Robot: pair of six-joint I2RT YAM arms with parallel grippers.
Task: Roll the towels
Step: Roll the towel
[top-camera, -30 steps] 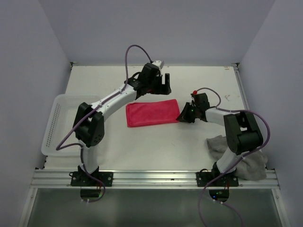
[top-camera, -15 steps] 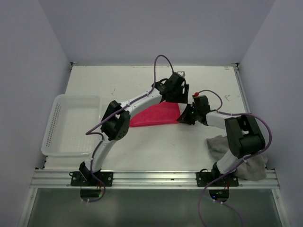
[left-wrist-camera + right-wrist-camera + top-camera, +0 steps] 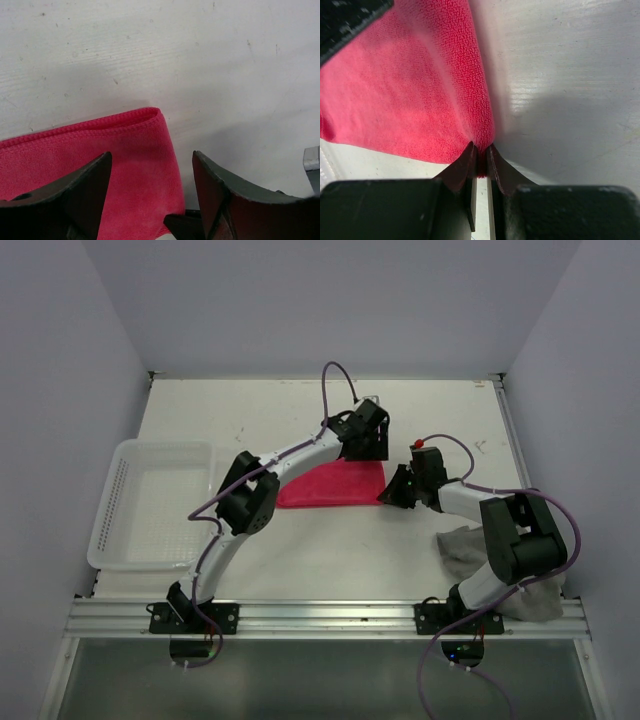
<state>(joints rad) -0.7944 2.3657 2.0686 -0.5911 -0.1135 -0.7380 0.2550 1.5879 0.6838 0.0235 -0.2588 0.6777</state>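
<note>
Top external view: the pink-red towel [image 3: 325,486] lies flat mid-table, and the grey-taupe towel [image 3: 530,595] sits crumpled at the near right edge under the right arm. The right gripper [image 3: 384,497] is pinched tight on the pink-red towel's right edge. The left gripper [image 3: 373,452] hangs over its far right corner, jaws wide apart, holding nothing. A white basket [image 3: 118,490] sits on the left.

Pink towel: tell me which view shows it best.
Top external: the pink towel lies there almost whole. Left wrist shows only one corner between open jaws; right wrist only part of it, with the edge pinched in its jaws.
</note>
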